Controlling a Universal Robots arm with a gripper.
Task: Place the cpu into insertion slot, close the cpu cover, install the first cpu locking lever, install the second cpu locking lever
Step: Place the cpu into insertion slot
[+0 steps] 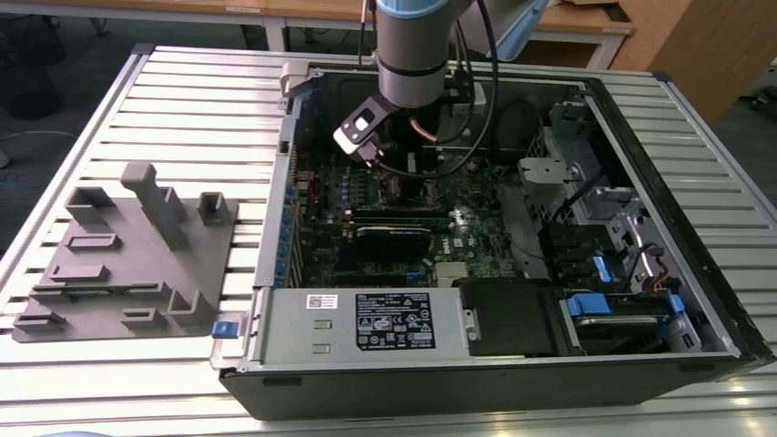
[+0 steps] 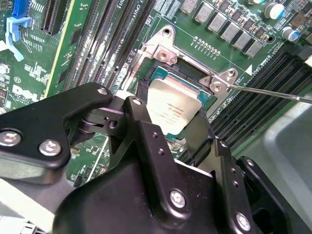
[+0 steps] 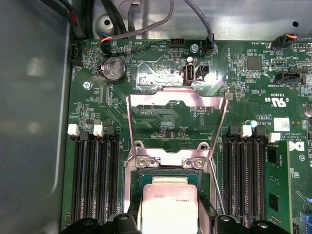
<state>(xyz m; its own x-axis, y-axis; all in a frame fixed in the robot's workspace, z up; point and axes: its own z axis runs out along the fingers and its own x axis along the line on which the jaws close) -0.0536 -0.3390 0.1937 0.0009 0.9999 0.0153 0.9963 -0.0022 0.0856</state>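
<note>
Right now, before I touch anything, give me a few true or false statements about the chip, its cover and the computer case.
1. The chip is at the socket, silver top up. True.
2. The metal cover is shut over the chip. False: it stands open, folded back away from the socket.
3. The computer case is open, with the green board showing inside. True.
4. The grey holder sits at the exterior view's right of the case. False: it sits at the exterior view's left.
5. The arm reaches down into the case. True.
</note>
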